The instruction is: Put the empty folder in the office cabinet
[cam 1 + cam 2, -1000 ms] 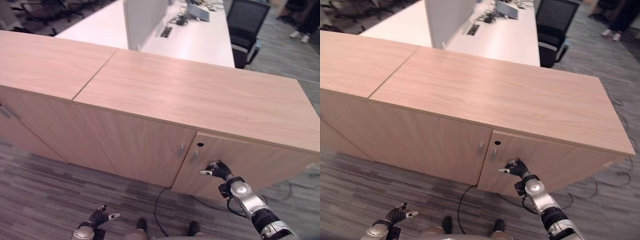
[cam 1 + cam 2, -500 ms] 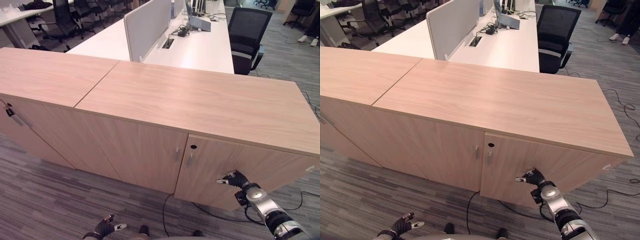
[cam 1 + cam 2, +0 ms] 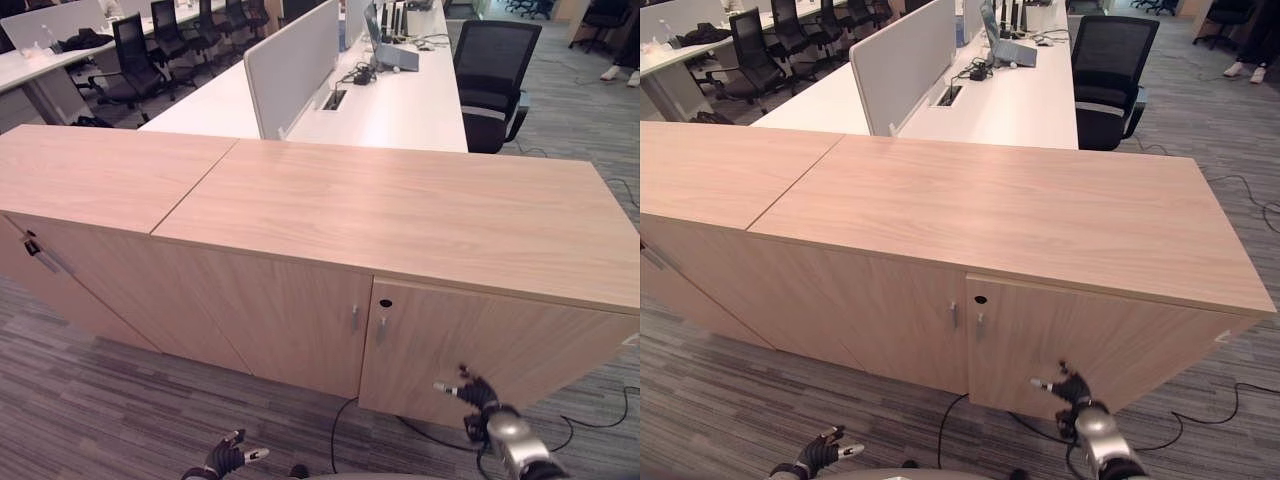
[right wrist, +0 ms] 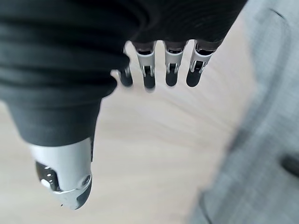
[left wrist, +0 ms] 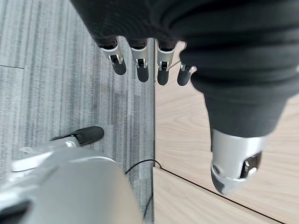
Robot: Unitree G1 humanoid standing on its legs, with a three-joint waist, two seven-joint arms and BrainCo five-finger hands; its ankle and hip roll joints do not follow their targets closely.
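Note:
The light wood office cabinet [image 3: 400, 210] stands before me with its two front doors shut and nothing on its top. Two small metal handles [image 3: 367, 322] and a keyhole [image 3: 386, 303] sit where the doors meet. My right hand [image 3: 478, 400] hangs low in front of the right door [image 3: 520, 340], open, fingers [image 4: 170, 65] straight and holding nothing. My left hand [image 3: 228, 458] is down near the carpet on the left, also open and bare, with its fingers [image 5: 140, 60] pointing along the cabinet's base.
A second matching cabinet [image 3: 90, 170] joins on the left. Behind them stand a white desk [image 3: 400, 90] with a partition and a laptop, and a black chair [image 3: 492, 60]. Grey carpet [image 3: 120, 400] lies in front. A person's shoes [image 3: 612, 72] are at the far right.
The camera has lifted, showing more of the room behind. My right hand has dropped down and to the right, away from the door handles. The left hand stays low.

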